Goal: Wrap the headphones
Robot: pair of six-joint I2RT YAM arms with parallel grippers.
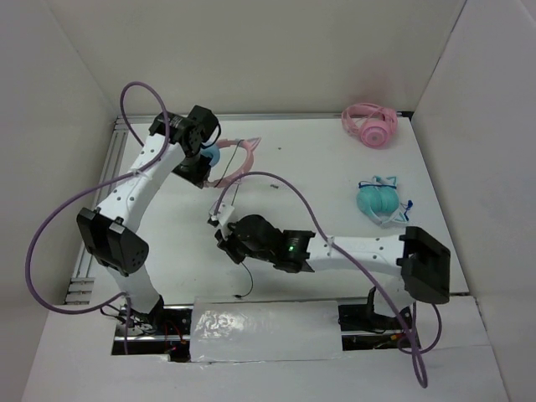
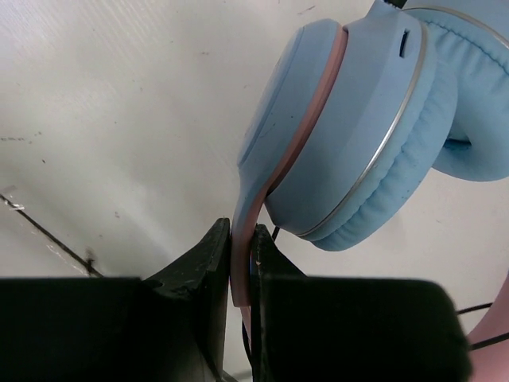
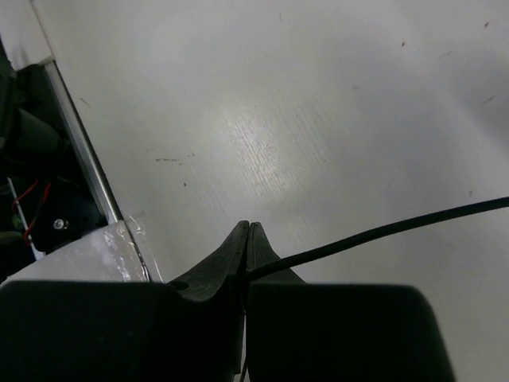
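Closest to the lens on the right wrist, the right claw (image 3: 245, 239) has its two fingers pressed together on the thin black cable (image 3: 382, 232), which runs out from the tips to the right, over the white tabletop (image 3: 262, 119). Pinching the cord this way gives that arm a free length to lead around the headset, which I judge to be the reason for the grip. On the other wrist, the left claw (image 2: 241, 239) is clamped on the pink headband (image 2: 242, 263) just below one light blue ear cup (image 2: 350, 135), with the second cup's cushion showing behind it. That hold looks meant to anchor the set and keep it tilted so the cord has room to pass; whether it is lifted clear of the tabletop I cannot tell.

From above, the headphones (image 1: 230, 161) are a little left of centre under the left arm, the cat-eared band arching to the right. The right claw is near them toward the middle, and a loose tail of cable trails toward the near edge. Wrapping seems barely begun: short bits of black cord show beside the band, but no neat turns. Farther off on the right, well apart, lie teal headphones (image 1: 381, 201) and, in the back corner, all-pink headphones (image 1: 371, 126), neither part of this job
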